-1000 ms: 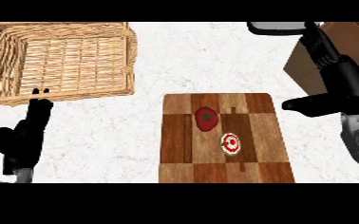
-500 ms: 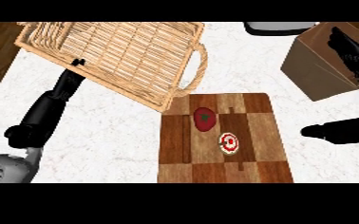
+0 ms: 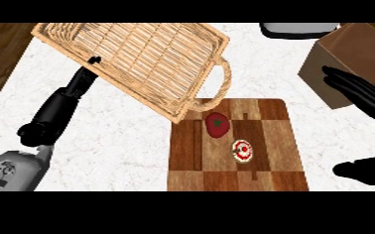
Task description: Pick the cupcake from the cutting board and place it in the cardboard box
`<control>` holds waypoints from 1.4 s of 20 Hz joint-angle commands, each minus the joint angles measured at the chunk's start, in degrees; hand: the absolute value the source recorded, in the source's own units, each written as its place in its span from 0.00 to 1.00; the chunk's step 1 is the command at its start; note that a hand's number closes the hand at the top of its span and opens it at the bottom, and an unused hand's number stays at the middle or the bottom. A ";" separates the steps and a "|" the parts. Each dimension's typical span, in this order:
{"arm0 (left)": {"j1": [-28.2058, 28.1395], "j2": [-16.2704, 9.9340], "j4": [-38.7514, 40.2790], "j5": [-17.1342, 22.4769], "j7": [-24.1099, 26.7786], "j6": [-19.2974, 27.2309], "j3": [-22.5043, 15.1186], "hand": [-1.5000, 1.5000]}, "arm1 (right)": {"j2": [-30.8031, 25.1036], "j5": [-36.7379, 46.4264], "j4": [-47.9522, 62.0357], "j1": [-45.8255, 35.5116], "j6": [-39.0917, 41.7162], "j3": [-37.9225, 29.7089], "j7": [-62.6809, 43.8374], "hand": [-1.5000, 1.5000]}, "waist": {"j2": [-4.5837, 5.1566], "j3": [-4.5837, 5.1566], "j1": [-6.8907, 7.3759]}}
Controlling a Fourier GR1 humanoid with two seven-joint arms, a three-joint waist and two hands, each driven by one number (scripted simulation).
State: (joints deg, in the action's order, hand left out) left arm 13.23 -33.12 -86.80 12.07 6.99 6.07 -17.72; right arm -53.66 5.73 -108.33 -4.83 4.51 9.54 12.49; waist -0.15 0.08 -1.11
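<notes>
The cupcake [image 3: 242, 150], white frosting with red dots, sits on the checkered wooden cutting board [image 3: 236, 174]. The brown cardboard box [image 3: 343, 54] stands at the upper right. My right hand [image 3: 351, 86] is open at the right edge. Its fingers lie in front of the box and its thumb shows lower down, right of the board and apart from the cupcake. My left hand [image 3: 60, 106] stretches up the left side, fingers straight, their tips against the edge of the wicker basket [image 3: 139, 57].
A red vegetable with a green stem [image 3: 218, 124] lies on the board just above the cupcake. The wicker basket is skewed and its lower corner overlaps the board's upper left corner. A grey appliance [image 3: 296, 29] sits at the top right.
The basket has swung and slid right, so its corner now reaches the board. My left hand followed it upward. My right hand's fingers have spread in front of the box.
</notes>
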 commanded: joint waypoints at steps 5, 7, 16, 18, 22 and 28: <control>0.09 1.00 -1.43 -1.13 -0.77 -1.30 -0.58 0.50 | -6.36 10.43 -12.77 -4.19 10.71 10.08 -19.57 0.00 | 0.04 0.10 1.87; 3.17 2.71 0.83 -2.30 -2.21 -0.82 -0.66 0.50 | -4.07 11.34 -15.68 -6.62 13.62 13.42 -25.82 0.00 | 0.22 0.07 1.61; 1.63 3.87 1.80 -4.08 -0.75 -2.18 0.89 0.50 | 8.18 18.23 -21.42 -13.55 25.03 28.12 -52.46 0.00 | 0.20 0.04 1.61; -1.31 3.62 -1.14 -4.32 -0.36 -3.00 1.64 0.50 | 12.00 19.22 -21.90 -12.77 26.46 28.97 -55.93 0.00 | 0.06 -0.02 1.46; 1.84 3.50 3.48 -3.94 1.02 -6.42 5.24 0.50 | 16.09 26.34 -22.66 -7.55 25.79 35.01 -57.75 0.00 | 0.10 -0.07 0.86; -1.53 5.98 -2.56 -5.81 -2.29 -6.07 5.36 0.50 | 21.98 30.33 -15.10 -12.51 30.94 33.56 -59.31 0.00 | 0.03 -0.08 1.43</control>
State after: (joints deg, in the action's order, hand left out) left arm 13.93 -27.98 -85.20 6.83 6.58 0.03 -12.90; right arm -34.09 31.54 -124.94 -17.23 33.34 41.66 -45.02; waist 0.00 0.04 0.22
